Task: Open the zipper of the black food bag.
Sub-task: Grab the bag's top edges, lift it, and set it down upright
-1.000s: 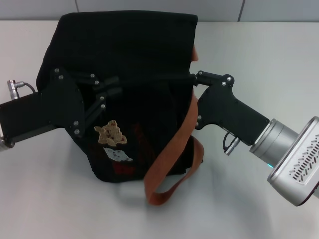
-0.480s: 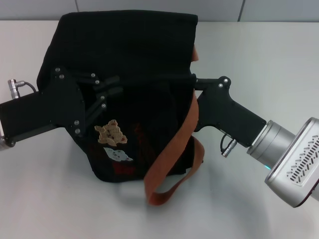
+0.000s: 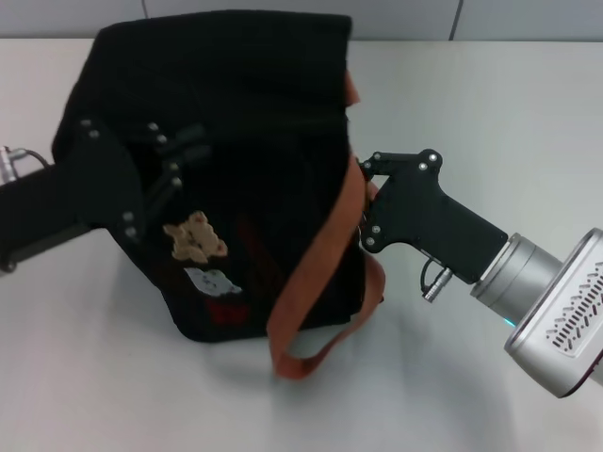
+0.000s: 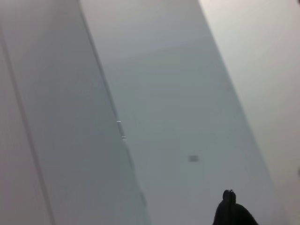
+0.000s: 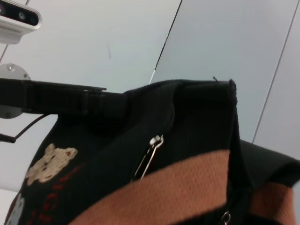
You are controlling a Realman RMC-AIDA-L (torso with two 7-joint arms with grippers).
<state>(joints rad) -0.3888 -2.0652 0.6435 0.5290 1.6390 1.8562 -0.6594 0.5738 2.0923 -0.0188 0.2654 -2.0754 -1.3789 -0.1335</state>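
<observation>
The black food bag point(image 3: 254, 104) stands on the white table, its bear patches point(image 3: 193, 235) facing me. My left gripper point(image 3: 188, 143) comes in from the left and is shut on the fabric at the bag's upper front. My right gripper point(image 3: 362, 181) sits at the bag's right edge, against the orange-brown strap point(image 3: 320, 254). The zipper point(image 5: 152, 149) shows in the right wrist view as a thin line with a silver pull hanging loose, nothing holding it. In the head view the zip line cannot be told from the black cloth.
The white table point(image 3: 490, 104) stretches bare to the right and front of the bag. A second strap end point(image 3: 350, 89) pokes up at the bag's far right corner. My left gripper reaches into the right wrist view from the left, in front of the bag. The left wrist view shows grey wall panels and a dark shape at the bottom edge.
The bag and my left gripper have shifted left together. My right gripper has barely moved and is still at the bag's right edge.
</observation>
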